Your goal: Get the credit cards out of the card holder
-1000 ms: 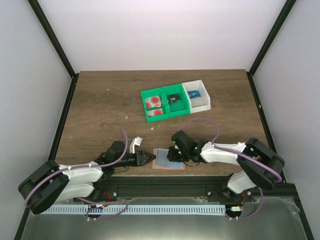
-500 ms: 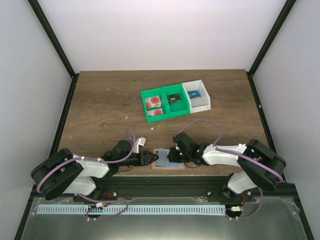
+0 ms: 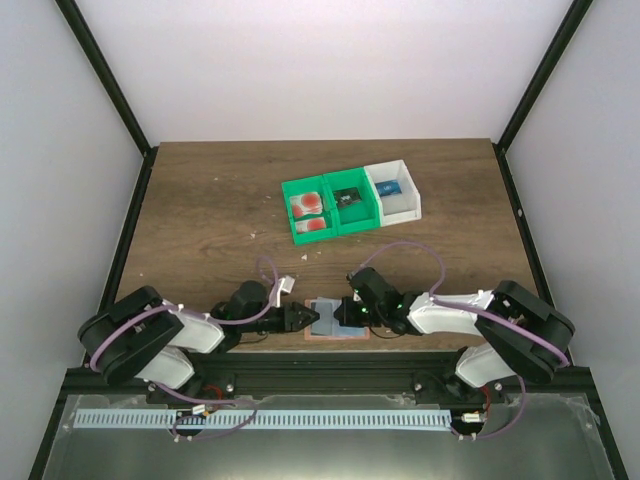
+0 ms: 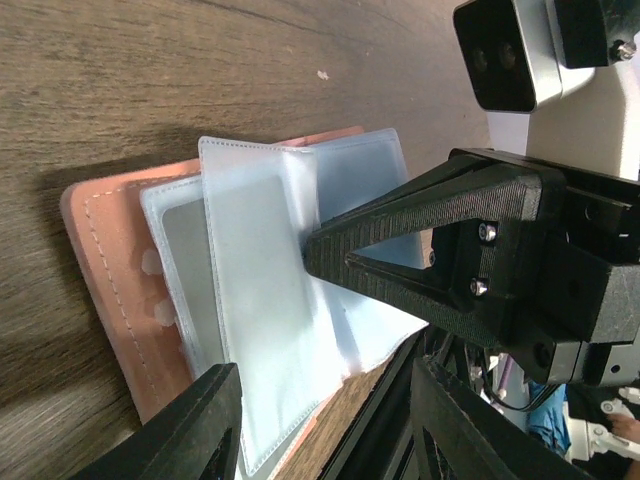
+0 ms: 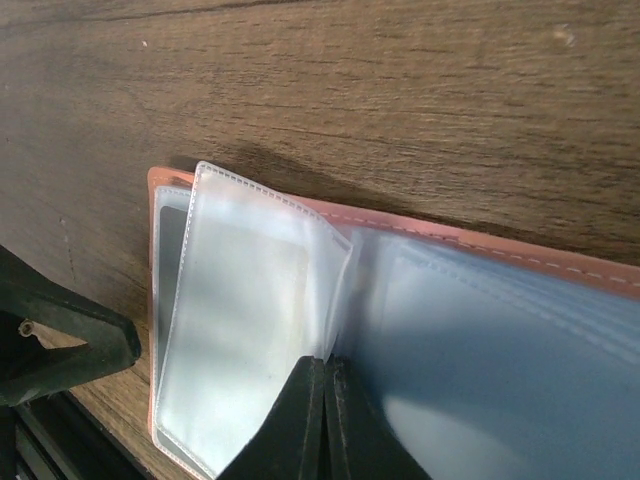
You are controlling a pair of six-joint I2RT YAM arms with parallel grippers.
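The card holder (image 3: 336,324) lies open at the table's near edge, salmon-pink rim (image 4: 100,270) and clear blue-grey pocket sleeves (image 5: 240,320). My right gripper (image 5: 326,362) is shut, its tips pinching the edge of a raised sleeve at the fold; it also shows in the top view (image 3: 347,314) and in the left wrist view (image 4: 312,256). My left gripper (image 4: 325,440) is open at the holder's left end, a sleeve corner between its fingers (image 4: 190,430); it shows in the top view (image 3: 303,318) too. A pale rectangle shows through the raised sleeve. Two white packets (image 3: 308,212) with red blots lie in the green bin.
A green two-compartment bin (image 3: 330,186) and a white bin (image 3: 405,207) stand side by side mid-table, holding small items. A small white scrap (image 3: 279,283) lies beside the left arm. The black frame rail (image 3: 320,365) runs just in front of the holder's near edge.
My left arm has swung in and its gripper has moved right onto the holder's left end. My right gripper has stayed at the holder's fold.
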